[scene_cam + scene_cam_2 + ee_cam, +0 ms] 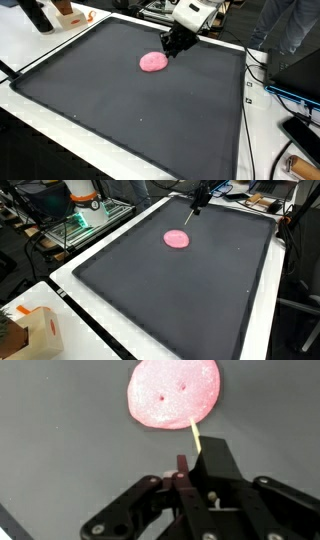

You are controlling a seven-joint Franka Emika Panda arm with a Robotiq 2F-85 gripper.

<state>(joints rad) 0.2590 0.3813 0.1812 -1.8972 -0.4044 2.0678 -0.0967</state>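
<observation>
Gripper (184, 468): pinching a thin stick (195, 434), its tip clear of the pink dough (172, 395) lying on the black mat (110, 110); two holes (161, 399) already showing, more poking likely remaining

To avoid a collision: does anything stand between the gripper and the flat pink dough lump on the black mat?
Nothing visible does. Only the thin yellow stick that the gripper holds reaches into the gap, its tip clear of the flat pink dough lump.
</observation>
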